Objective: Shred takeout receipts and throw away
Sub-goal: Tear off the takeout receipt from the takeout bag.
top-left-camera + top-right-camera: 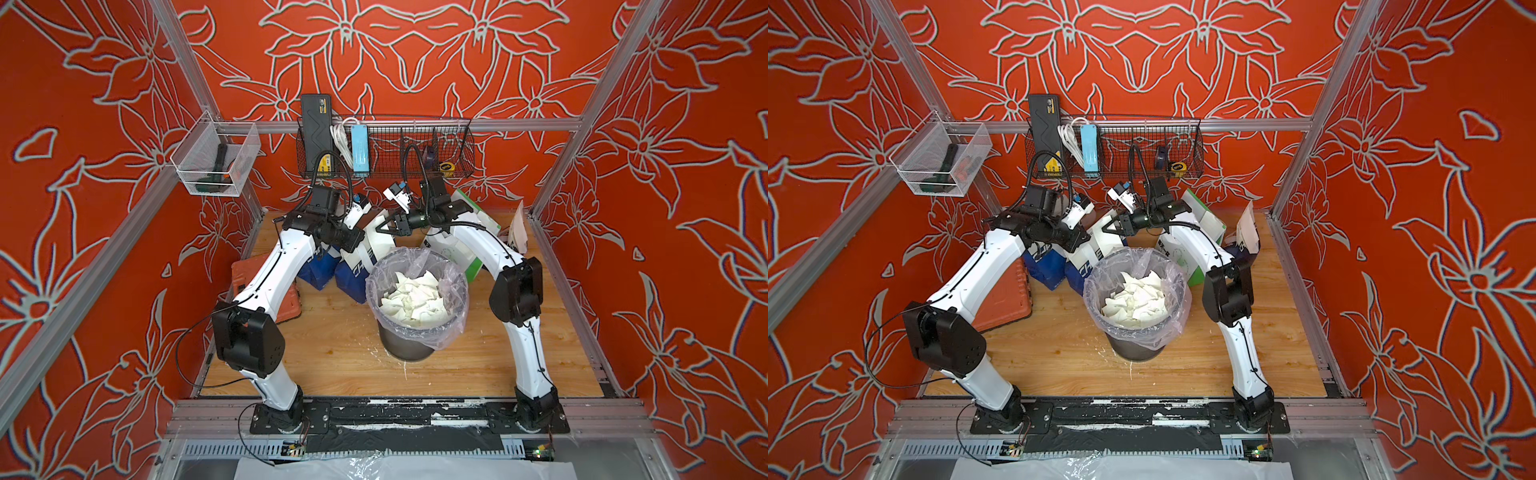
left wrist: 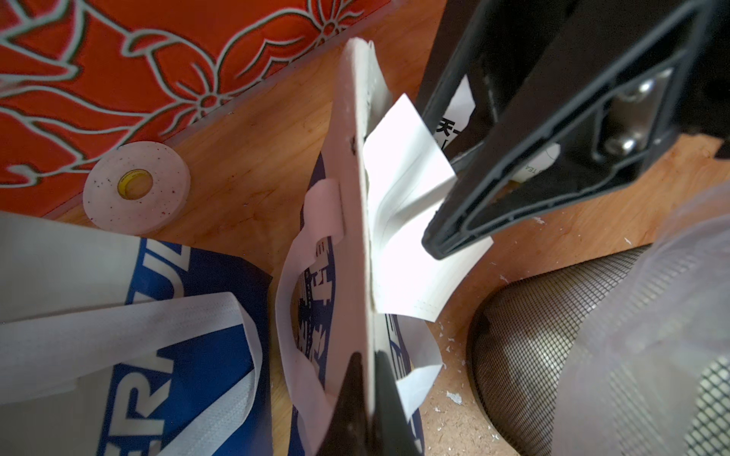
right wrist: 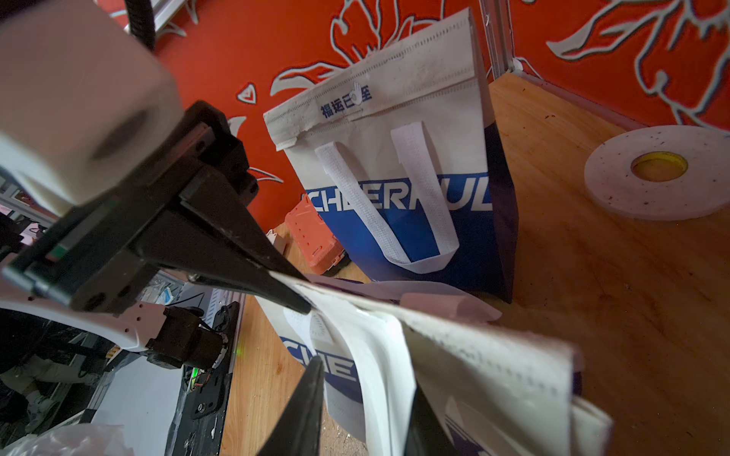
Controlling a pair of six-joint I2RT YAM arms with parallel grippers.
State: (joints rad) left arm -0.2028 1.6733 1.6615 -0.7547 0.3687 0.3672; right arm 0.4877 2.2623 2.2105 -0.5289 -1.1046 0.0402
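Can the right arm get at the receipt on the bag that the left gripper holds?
Likely yes: the right gripper straddles the receipt, which hangs beside the bag, while the left gripper pins that bag's top edge.

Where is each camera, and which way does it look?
Top views: high behind the robot, looking down at the light wooden table, dark mesh bin and torn white scraps; left arm, right arm show.
Left wrist: on the left arm, looking along the left gripper, shut on the white-and-blue lettered paper bag.
Right wrist: on the right arm, looking along the right gripper, jaws either side of the thin white paper receipt.
Shared: both wrist views show bag, receipt, flat white tape roll.
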